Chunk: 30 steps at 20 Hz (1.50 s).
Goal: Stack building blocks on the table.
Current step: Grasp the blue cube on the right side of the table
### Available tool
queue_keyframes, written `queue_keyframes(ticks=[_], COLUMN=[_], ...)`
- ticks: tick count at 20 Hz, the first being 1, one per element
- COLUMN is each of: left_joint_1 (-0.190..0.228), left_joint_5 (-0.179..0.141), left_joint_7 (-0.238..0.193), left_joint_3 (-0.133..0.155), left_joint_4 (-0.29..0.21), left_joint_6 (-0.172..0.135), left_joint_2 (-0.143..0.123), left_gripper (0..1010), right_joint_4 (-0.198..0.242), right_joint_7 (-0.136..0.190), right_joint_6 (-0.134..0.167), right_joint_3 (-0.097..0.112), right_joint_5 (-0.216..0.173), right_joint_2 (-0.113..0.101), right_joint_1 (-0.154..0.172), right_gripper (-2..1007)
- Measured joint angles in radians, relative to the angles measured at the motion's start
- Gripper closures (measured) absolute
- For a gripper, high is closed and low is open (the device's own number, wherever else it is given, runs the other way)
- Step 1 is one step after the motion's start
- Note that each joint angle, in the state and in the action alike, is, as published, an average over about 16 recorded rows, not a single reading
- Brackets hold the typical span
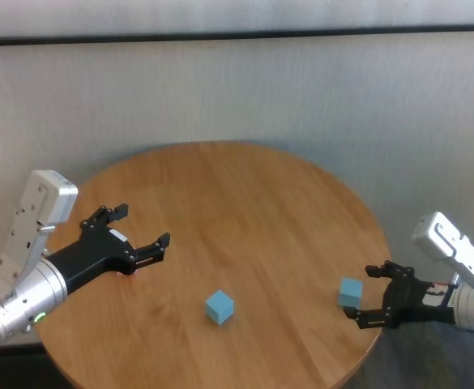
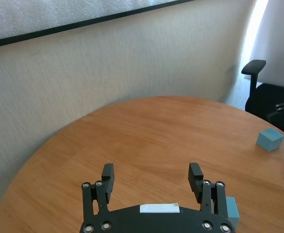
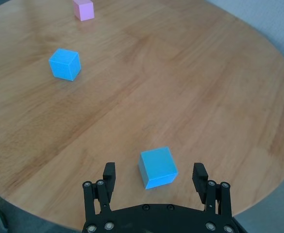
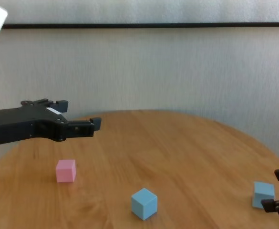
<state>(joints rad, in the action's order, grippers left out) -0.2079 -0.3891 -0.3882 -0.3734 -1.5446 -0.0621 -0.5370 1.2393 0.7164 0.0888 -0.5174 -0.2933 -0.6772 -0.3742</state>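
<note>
Three cubes lie apart on the round wooden table (image 1: 237, 203). One light blue cube (image 1: 219, 307) lies near the front middle; it also shows in the chest view (image 4: 144, 203). A second light blue cube (image 1: 350, 292) lies at the right edge, between the open fingers of my right gripper (image 1: 365, 294); the right wrist view shows this cube (image 3: 158, 167) between the jaws without contact. The pink cube (image 4: 66, 171) lies at the left, below my left gripper (image 4: 79, 113), which hovers open and empty above the table. In the head view the left gripper (image 1: 143, 225) hides the pink cube.
A pale wall stands close behind the table. A black office chair (image 2: 258, 82) stands beyond the table's right side. The table's right edge lies just under my right gripper. Bare wood spans the middle and back of the table.
</note>
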Motion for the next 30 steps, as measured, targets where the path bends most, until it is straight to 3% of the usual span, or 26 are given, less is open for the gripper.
queue_keyframes(ticks=[7, 15, 24, 30], left_joint_1=[0.000, 0.000, 0.000, 0.000], left_joint_5=[0.000, 0.000, 0.000, 0.000], left_joint_7=[0.000, 0.000, 0.000, 0.000], left_joint_3=[0.000, 0.000, 0.000, 0.000], left_joint_4=[0.000, 0.000, 0.000, 0.000], left_joint_6=[0.000, 0.000, 0.000, 0.000], left_joint_2=[0.000, 0.000, 0.000, 0.000], left_gripper=[11, 11, 11, 11], right_joint_4=[-0.063, -0.116, -0.132, -0.128], right_joint_7=[0.019, 0.008, -0.005, 0.000], right_joint_6=[-0.008, -0.013, -0.017, -0.017], right_joint_3=[-0.016, -0.030, -0.035, -0.033], right_joint_5=[0.015, 0.037, 0.052, 0.047], right_joint_2=[0.030, 0.058, 0.069, 0.067], right_joint_1=[-0.039, -0.068, -0.077, -0.074], right_gripper=[4, 4, 40, 147])
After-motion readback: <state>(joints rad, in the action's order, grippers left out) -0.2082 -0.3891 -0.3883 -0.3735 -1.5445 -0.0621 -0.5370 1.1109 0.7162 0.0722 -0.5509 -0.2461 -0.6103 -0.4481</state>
